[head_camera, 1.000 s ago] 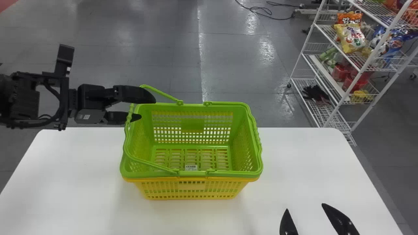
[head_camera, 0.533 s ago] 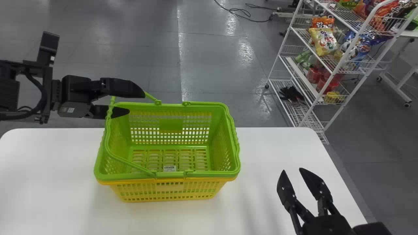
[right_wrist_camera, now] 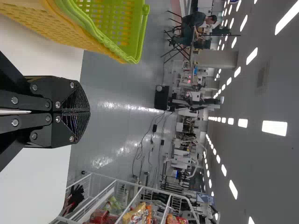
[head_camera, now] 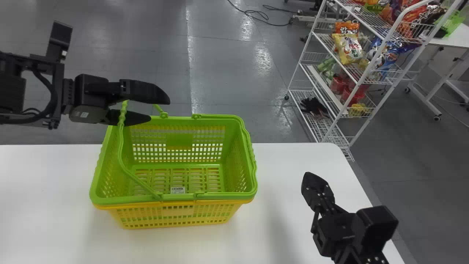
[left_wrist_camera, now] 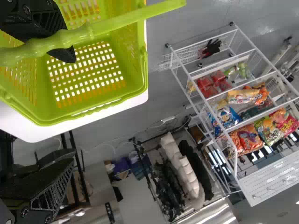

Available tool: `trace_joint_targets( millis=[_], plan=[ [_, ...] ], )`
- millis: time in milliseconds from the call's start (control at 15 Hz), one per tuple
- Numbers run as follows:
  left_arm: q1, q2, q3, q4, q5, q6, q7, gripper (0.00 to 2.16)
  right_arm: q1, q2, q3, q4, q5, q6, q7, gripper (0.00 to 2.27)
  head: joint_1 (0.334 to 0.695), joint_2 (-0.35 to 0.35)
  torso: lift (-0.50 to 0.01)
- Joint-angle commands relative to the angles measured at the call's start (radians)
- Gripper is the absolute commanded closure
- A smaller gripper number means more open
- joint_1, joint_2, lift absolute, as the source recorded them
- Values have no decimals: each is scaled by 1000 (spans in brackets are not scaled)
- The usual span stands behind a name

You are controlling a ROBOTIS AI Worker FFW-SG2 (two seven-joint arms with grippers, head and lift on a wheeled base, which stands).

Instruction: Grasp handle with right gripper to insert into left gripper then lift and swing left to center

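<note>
Two shopping baskets are nested on a white surface [head_camera: 44, 190]. The green basket [head_camera: 220, 196] sits inside the yellow basket [head_camera: 177, 211], both between the robot's hands. One green handle [head_camera: 121, 146] is raised into the gap of the left hand [head_camera: 159, 108], whose fingers are wide apart around it without gripping; probably this spot is chosen so closing them would secure the loop for lifting. The right hand [head_camera: 307, 178] is beyond the baskets' other end, fingertips together, holding nothing; its job of placing the handle looks done. The other handle [head_camera: 250, 146] is folded along the rim nearer the right hand. Inside the green basket, below the left hand, is a small white label [head_camera: 178, 190].
</note>
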Motion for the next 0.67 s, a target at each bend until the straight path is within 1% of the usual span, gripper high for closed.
trace_joint_targets(
  millis=[0,200,333,467,600],
  plan=[
    [1,-10,-10,-2,2,1,0,43,-36,-8,17,1,36,36,-7,2165,695,-235,-93],
    [3,-29,-16,-2,2,1,2,43,-96,-28,51,18,82,95,-11,2165,695,-238,-93],
    [6,-33,-19,-2,0,1,2,43,-146,-37,80,47,133,144,-14,2165,695,-237,-93],
    [11,-33,-19,-2,2,1,4,43,-179,-57,106,70,145,174,-14,2165,695,-233,-93],
    [17,-33,-18,-2,3,1,2,43,-211,-60,132,105,176,190,-16,2165,695,-223,-93]
  ],
)
